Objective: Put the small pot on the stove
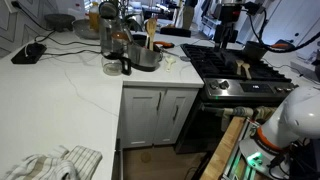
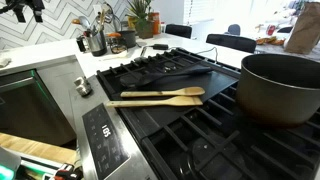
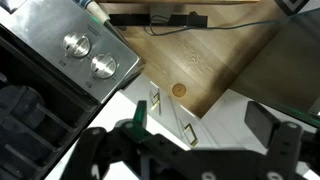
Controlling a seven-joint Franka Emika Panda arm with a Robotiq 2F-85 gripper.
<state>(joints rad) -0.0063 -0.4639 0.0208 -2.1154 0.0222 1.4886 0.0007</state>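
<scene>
A round dark pot (image 2: 282, 88) stands on the black grates of the stove (image 2: 170, 128) at the right, close to that camera. I can make it out in the wider exterior view, where the stove (image 1: 232, 62) sits to the right of the white counter. My gripper (image 3: 205, 122) is open and empty. It hangs high in front of the stove, over the wooden floor and white cabinet doors, far from the pot. The stove's steel front with two knobs (image 3: 85, 55) shows in the wrist view. The white arm (image 1: 290, 115) is at the lower right.
Two wooden spatulas (image 2: 158, 97) lie on the grates. A steel pot with wooden spoons (image 1: 146, 55) and a tall glass jug (image 1: 113, 40) stand on the white counter (image 1: 60, 100). A cloth (image 1: 55, 163) lies near the counter's front edge. White cabinets (image 1: 160, 115) are below.
</scene>
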